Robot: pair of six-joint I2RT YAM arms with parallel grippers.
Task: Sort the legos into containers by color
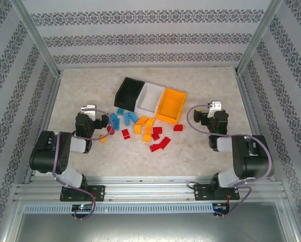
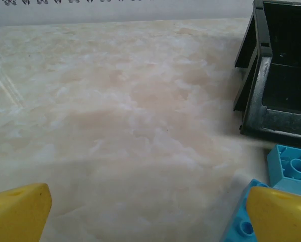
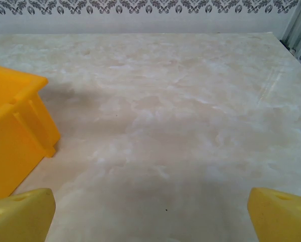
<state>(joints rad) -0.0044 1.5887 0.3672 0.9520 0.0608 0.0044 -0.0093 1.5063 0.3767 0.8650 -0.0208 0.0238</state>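
- Both claws are hanging spread wide, holding nothing: the left claw (image 1: 88,112) beside the blue bricks (image 2: 291,167), the right claw (image 1: 214,112) near the orange bin (image 1: 166,117).
- The legos (image 1: 140,130) are lying loose just in front of the black bin (image 1: 124,98), the white bin (image 1: 145,107) and the orange one.
- Risk: the bricks are crowding together, so wide fingers may be dragging a neighbour along.
- The table (image 1: 80,85) is lying bare outside each arm, while bin walls are hemming the far side.

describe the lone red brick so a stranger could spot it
On the table, find the row of three bins and take the orange bin at its right end. Just in front of it lies one red brick, alone to the right of the pile, touching no other brick.
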